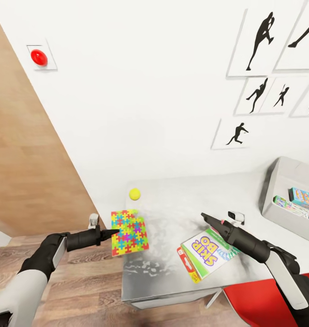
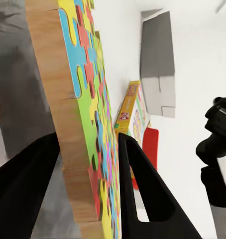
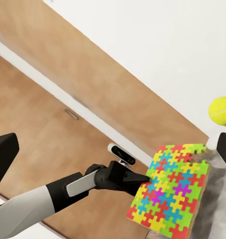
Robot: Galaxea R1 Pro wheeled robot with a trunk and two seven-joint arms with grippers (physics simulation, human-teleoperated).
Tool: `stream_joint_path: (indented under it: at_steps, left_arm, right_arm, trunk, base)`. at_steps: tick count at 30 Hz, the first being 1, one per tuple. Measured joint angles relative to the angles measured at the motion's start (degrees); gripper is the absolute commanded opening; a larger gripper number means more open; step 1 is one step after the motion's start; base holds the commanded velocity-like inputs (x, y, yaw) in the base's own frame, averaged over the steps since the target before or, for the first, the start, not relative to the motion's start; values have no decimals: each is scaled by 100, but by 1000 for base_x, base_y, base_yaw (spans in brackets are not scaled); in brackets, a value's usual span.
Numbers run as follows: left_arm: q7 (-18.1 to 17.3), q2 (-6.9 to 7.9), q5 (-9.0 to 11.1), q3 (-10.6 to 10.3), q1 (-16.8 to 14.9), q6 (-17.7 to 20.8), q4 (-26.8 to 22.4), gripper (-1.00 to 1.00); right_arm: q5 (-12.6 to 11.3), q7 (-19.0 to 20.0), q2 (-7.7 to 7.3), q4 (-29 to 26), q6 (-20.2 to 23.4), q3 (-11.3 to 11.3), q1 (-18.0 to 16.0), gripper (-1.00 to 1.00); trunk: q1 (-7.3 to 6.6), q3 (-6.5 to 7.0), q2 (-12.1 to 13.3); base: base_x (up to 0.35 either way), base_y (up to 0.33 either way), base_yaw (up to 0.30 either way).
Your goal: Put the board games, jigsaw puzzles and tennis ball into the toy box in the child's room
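My left gripper (image 1: 110, 234) is shut on the near edge of a jigsaw puzzle (image 1: 129, 231), a flat box covered in bright interlocking pieces, held tilted over the table's (image 1: 181, 200) left end. In the left wrist view the jigsaw puzzle (image 2: 88, 99) sits between both fingers (image 2: 143, 194). The yellow tennis ball (image 1: 134, 194) lies just behind it. My right gripper (image 1: 207, 220) hovers open above a green-white Skip-Bo board game (image 1: 212, 252) lying on the table. The grey toy box (image 1: 281, 181) at the right holds a blue board game (image 1: 304, 198) and another colourful flat box (image 1: 288, 205).
A red chair (image 1: 263, 304) stands under the table's front edge by my right arm. A wood panel (image 1: 27, 150) and plank floor (image 1: 90, 281) lie to the left. Silhouette pictures (image 1: 263, 41) hang on the white wall, and a red button (image 1: 38, 57) sits at upper left.
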Motion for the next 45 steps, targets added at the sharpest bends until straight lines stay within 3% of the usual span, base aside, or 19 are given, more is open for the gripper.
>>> stream_joint_path:
  at_steps: [13, 20, 28, 41, 45]
  left_arm:
    - [-131, 376, 3, -17, -2, 485, -379, -100]
    - [-142, 431, 4, -18, -2, 508, -442, -100]
    - [-537, 497, -30, -49, -2, 509, -475, -100]
    - [-576, 519, -33, -51, -1, 509, -485, -100]
    - [-578, 520, -31, -53, -1, 508, -484, -100]
  right_arm:
    - [-5, -8, 0, 1, -45, 7, 0, 100]
    - [-6, -9, 0, -3, -50, 9, 0, 100]
    - [1, -4, 0, -8, -53, 9, 1, 100]
    - [3, -8, 0, -8, -53, 9, 4, 100]
    - [5, -9, 0, -8, -54, 8, 3, 100]
  trunk:
    - [-286, 234, 522]
    - [-440, 365, 804]
    - [-615, 530, 1126]
    - [-902, 766, 1649]
    - [-902, 778, 1651]
  base:
    - [0, 0, 0]
    - [0, 0, 0]
    - [-54, 0, 0]
    - [-10, 0, 0]
    - [-31, 0, -21]
